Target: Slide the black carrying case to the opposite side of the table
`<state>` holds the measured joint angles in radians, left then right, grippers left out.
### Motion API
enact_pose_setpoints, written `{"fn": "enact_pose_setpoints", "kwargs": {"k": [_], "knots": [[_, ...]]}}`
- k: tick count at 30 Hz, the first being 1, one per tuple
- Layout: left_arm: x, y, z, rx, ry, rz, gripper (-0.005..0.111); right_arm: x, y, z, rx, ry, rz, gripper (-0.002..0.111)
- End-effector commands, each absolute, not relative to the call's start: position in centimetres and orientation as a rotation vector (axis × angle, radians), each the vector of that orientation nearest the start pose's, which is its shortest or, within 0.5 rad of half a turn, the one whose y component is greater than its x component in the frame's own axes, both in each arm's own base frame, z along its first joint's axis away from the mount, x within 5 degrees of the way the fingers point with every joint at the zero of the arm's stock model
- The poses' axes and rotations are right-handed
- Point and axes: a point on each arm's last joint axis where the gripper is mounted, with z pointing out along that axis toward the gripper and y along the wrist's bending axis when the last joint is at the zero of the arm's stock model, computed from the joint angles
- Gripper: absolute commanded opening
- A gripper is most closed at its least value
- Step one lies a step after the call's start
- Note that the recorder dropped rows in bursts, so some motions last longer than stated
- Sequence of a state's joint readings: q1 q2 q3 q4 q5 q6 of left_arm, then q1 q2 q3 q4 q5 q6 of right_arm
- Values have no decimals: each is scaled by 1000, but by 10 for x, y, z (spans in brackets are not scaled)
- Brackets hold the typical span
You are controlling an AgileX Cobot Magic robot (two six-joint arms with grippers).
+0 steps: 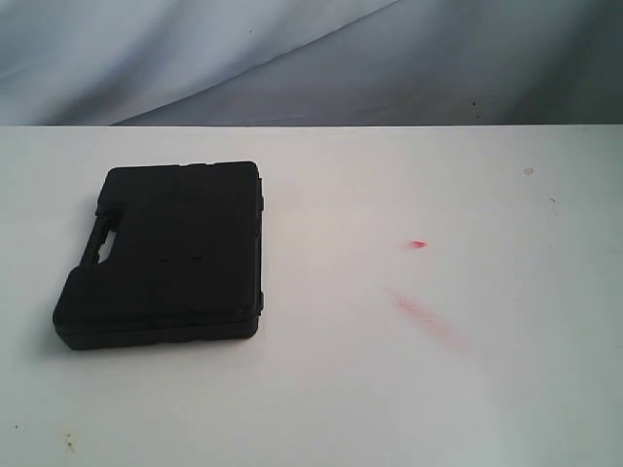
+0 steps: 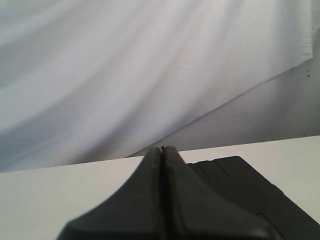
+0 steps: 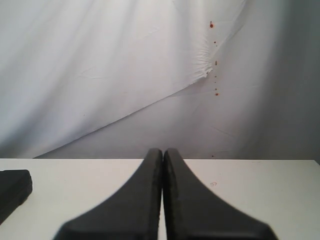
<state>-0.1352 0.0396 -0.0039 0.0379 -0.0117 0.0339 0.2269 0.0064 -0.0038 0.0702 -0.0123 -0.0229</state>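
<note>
The flat matte black case (image 1: 167,255) lies on the left half of the white table (image 1: 409,389), its cut-out handle facing the left edge. Neither arm shows in the exterior view. In the left wrist view my left gripper (image 2: 161,149) is shut with nothing between its fingers, and the case (image 2: 250,192) lies on the table just beyond it. In the right wrist view my right gripper (image 3: 163,150) is also shut and empty, with only a corner of the case (image 3: 12,190) visible off to one side.
A red smear (image 1: 423,316) and a small red spot (image 1: 418,244) mark the tabletop right of centre. A draped white and grey cloth (image 1: 292,58) hangs behind the far table edge. A few small specks (image 1: 68,445) dot the near left.
</note>
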Motion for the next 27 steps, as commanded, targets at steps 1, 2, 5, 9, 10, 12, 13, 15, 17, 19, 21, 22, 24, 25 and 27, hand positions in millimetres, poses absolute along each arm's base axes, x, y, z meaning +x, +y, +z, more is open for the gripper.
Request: {"fn": "enact_pose_setpoints", "kwargs": {"k": [1,2,5,9,10,12,13,15,17,19,21,22,24,25,27], "knots": [[58,-10,212,192,1499,-75,1,55,12,214,-141,1470,200,0],[58,-10,212,192,1499,-75,1,55,12,214,-141,1470,200,0],[58,-10,210,184,1516,-83,1,55,12,214,-141,1470,200,0],[58,-10,210,168,1524,-99,1,55,12,214,-141,1470,200,0],[58,-10,209,168,1531,-99,1,55,12,214,-141,1470,200,0],[58,-10,208,169,1545,-97,1,55,12,214,-141,1470,200,0],[58,-10,207,169,1552,-97,1,55,12,214,-141,1470,200,0],[59,-10,207,170,1561,-96,1,55,12,214,-141,1470,200,0],[59,-10,206,174,1570,-91,1,55,12,214,-141,1470,200,0],[59,-10,205,174,1582,-90,1,55,12,214,-141,1470,200,0],[59,-10,204,174,1587,-89,1,55,12,214,-141,1470,200,0],[59,-10,204,174,1588,-89,1,55,12,214,-141,1470,200,0],[59,-10,204,174,1588,-89,1,55,12,214,-141,1470,200,0],[59,-10,204,177,1587,-86,1,55,12,214,-141,1470,200,0],[59,-10,204,181,1587,-83,1,55,12,214,-141,1470,200,0]]}}
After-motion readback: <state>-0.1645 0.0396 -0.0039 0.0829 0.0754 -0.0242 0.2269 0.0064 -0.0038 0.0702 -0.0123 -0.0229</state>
